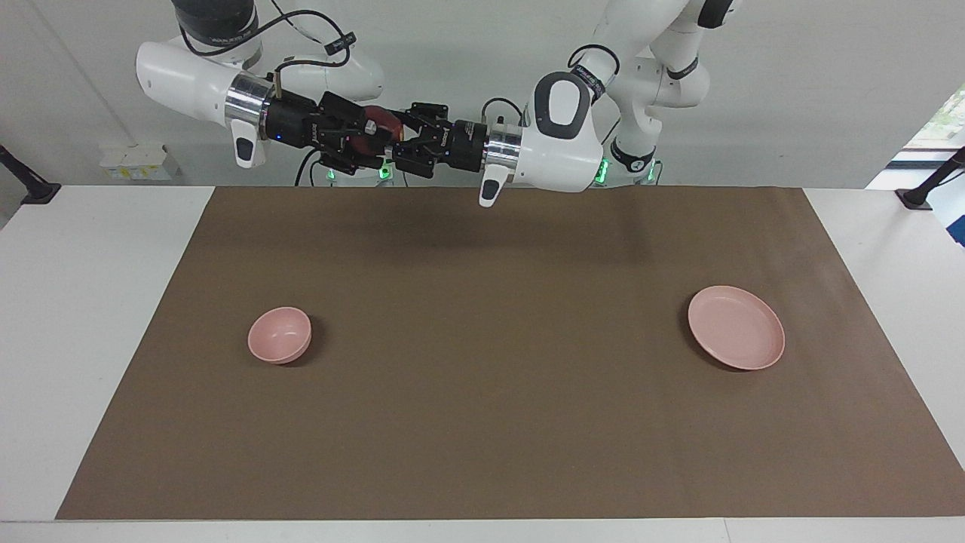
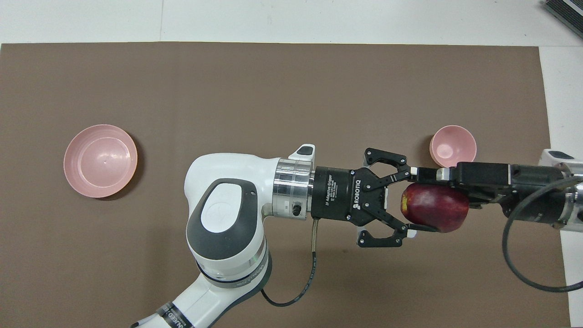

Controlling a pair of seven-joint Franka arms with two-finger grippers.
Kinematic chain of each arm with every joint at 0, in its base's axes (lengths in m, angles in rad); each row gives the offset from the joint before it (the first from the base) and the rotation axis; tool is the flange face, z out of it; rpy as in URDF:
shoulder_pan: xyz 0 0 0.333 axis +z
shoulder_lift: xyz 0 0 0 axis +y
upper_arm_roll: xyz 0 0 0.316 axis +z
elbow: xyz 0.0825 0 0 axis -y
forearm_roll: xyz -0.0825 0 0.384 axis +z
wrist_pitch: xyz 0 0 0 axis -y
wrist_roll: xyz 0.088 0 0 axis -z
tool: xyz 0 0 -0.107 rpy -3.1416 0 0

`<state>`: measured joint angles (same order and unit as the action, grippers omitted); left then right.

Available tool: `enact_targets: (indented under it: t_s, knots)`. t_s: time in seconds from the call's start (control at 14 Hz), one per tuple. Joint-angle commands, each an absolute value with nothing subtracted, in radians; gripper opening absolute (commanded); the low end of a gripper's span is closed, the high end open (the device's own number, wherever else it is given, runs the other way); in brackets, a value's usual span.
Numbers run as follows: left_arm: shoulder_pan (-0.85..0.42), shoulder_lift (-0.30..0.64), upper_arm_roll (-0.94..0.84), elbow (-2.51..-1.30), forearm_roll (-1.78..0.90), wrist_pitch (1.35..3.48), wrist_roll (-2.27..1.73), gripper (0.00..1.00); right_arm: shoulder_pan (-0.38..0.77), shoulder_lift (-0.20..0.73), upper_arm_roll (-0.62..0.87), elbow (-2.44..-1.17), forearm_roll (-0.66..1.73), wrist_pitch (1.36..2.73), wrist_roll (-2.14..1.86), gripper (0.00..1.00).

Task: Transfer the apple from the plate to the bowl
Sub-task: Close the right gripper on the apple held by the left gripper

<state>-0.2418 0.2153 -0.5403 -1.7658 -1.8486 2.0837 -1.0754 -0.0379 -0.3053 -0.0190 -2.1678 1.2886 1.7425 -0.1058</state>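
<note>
The dark red apple (image 1: 375, 124) (image 2: 435, 207) is up in the air between the two grippers, over the brown mat's edge nearest the robots. My right gripper (image 1: 371, 134) (image 2: 432, 196) is opening around the apple. My left gripper (image 1: 401, 143) (image 2: 412, 202) faces it, with its fingers closed on the apple's end. The pale pink plate (image 1: 736, 327) (image 2: 100, 160) lies empty toward the left arm's end of the table. The small deep pink bowl (image 1: 280, 334) (image 2: 452, 146) stands empty toward the right arm's end.
A brown mat (image 1: 482, 422) (image 2: 273, 91) covers most of the white table. Black clamps (image 1: 30, 188) stand at the table's corners near the robots. A small white box (image 1: 136, 162) sits by the wall.
</note>
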Motion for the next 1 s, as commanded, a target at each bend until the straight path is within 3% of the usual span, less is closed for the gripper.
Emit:
enact_targets:
  t_s: [0.0, 0.5, 0.57, 0.64, 0.72, 0.79, 0.93]
  knots:
    - [-0.247, 0.225, -0.537, -1.747, -1.867, 2.108, -1.060, 0.00, -0.058, -0.330, -0.014, -2.180, 1.269, 1.706, -0.095, 1.00]
    - [-0.248, 0.225, -0.537, -1.747, -1.867, 2.117, -1.058, 0.00, -0.058, -0.353, -0.015, -2.206, 1.256, 1.681, -0.152, 1.00]
    - [-0.249, 0.225, -0.537, -1.747, -1.865, 2.117, -1.058, 0.00, -0.058, -0.353, -0.015, -2.206, 1.255, 1.681, -0.176, 0.85]
    - [-0.249, 0.225, -0.537, -1.746, -1.865, 2.117, -1.058, 0.00, -0.058, -0.351, -0.015, -2.206, 1.247, 1.681, -0.187, 0.40]
    - [-0.249, 0.225, -0.537, -1.747, -1.865, 2.117, -1.058, 0.00, -0.058, -0.350, -0.015, -2.204, 1.232, 1.681, -0.186, 0.13]
    - [-0.249, 0.225, -0.537, -1.747, -1.865, 2.117, -1.058, 0.00, -0.058, -0.350, -0.015, -2.204, 1.226, 1.683, -0.176, 0.03]
    - [-0.250, 0.225, -0.537, -1.747, -1.865, 2.117, -1.058, 0.00, -0.057, -0.348, -0.014, -2.203, 1.223, 1.683, -0.118, 0.00]
